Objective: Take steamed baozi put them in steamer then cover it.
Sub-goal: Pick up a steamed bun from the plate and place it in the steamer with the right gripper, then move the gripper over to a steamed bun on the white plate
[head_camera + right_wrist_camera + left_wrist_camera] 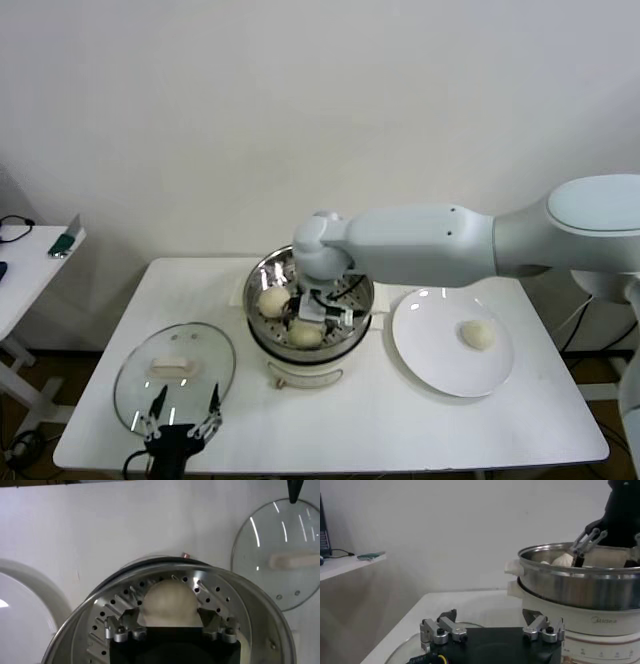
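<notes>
Round shiny stainless-steel steamer [310,300] on a white base — centre of the head view, on the white table [400,420]. Inside, on the perforated tray: pale cream-white dough buns, one at the left [274,300], one toward the front [305,334].

Right gripper [325,305] — reaches into the steamer from the right; in its wrist view the fingers [124,627] stand apart on either side of a bun [170,602], with gaps visible.

Flat white plate [435,350], right of centre, carrying one bun [477,335].

Round clear glass cover [175,375] with cream bar handle, lower left, flat on the table.

Left gripper [180,415] — bottom left, over the cover's near edge, claw spread wide, holding nothing.
</notes>
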Available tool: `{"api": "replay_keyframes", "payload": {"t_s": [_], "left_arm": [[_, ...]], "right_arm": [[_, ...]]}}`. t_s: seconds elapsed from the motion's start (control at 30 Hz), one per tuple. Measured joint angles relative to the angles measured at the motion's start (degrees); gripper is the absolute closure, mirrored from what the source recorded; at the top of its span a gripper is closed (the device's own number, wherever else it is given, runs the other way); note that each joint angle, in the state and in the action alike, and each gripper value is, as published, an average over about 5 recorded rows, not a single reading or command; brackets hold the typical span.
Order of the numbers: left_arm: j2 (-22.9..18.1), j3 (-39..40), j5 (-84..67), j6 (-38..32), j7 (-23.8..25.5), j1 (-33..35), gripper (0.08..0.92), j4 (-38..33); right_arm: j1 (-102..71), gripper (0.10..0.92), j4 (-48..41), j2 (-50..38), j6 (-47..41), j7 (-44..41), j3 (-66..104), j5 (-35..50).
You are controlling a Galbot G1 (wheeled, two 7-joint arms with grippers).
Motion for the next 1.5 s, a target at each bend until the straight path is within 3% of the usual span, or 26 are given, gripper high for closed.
{"api": "replay_keyframes", "payload": {"t_s": [0.2,0.37,0.6,0.8,1.1,1.5], "left_arm": [[0.0,0.0,0.1,0.2,0.0,0.1,0.177,-0.4],[0.0,0.2,0.4,0.3,0.1,0.0,0.177,-0.6],[0.2,0.5,0.4,0.3,0.3,-0.1,0.177,-0.6],[0.5,0.4,0.3,0.2,0.4,-0.2,0.177,-0.6],[0.4,0.1,0.3,0.3,0.4,-0.1,0.177,-0.2],[-0.7,0.0,1.1,0.3,0.6,-0.1,0.177,1.1]], "right_arm": [[1.7,0.202,-1.1,-1.6,0.9,-1.7,0.7,1.8],[5.8,0.203,-2.7,-5.3,-0.1,-3.8,-0.5,8.1],[12.7,0.203,-5.2,-13.3,-5.2,-5.3,-5.5,19.6],[14.4,0.203,-5.3,-22.0,-11.9,-4.3,-10.2,24.6],[7.1,0.203,-7.2,-33.2,-19.0,-2.3,-9.0,23.9],[-8.5,0.203,-14.1,-37.1,-22.3,-0.9,0.7,18.2]]}}
